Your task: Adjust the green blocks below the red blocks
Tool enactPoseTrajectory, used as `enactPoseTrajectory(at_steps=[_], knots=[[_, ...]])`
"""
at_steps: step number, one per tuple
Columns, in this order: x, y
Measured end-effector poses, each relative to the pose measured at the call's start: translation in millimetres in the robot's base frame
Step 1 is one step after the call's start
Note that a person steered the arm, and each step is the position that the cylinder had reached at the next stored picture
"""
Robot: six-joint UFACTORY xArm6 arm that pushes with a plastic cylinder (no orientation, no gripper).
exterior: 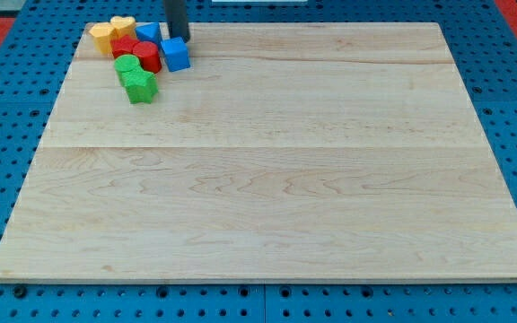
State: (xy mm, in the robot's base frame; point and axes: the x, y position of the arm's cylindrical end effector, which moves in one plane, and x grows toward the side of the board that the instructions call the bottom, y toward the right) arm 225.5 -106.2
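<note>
**A:** Green blocks first: how many can you count, and where?

**B:** You have two, touching each other at the wooden board's [267,179] top-left: a green cylinder [127,65] and, just below it, a green star-like block [141,86]. Both sit below the reds.

**A:** Go left to right through the cluster for me.

**B:** You start with two yellow blocks, a yellow one [103,37] whose shape I can't make out and a yellow heart-like one [123,26] beside it. Next come two reds, a red block [123,48] and a red cylinder [147,56], pressed together. Then two blues: a blue block [148,33] behind and a blue cube [176,54] furthest right.

**A:** And the rod?

**B:** You'll see my tip [179,39] coming down from the view's top, right at the blue cube's upper edge; I can't tell if it touches. It's a bare rod, nothing grasped.
</note>
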Motion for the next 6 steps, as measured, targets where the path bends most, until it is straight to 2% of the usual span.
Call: enactPoseTrajectory(at_steps=[1,2,3,4,5,6], knots=[[17,66],[83,76],[146,35],[140,-16],[102,-52],[94,-58]])
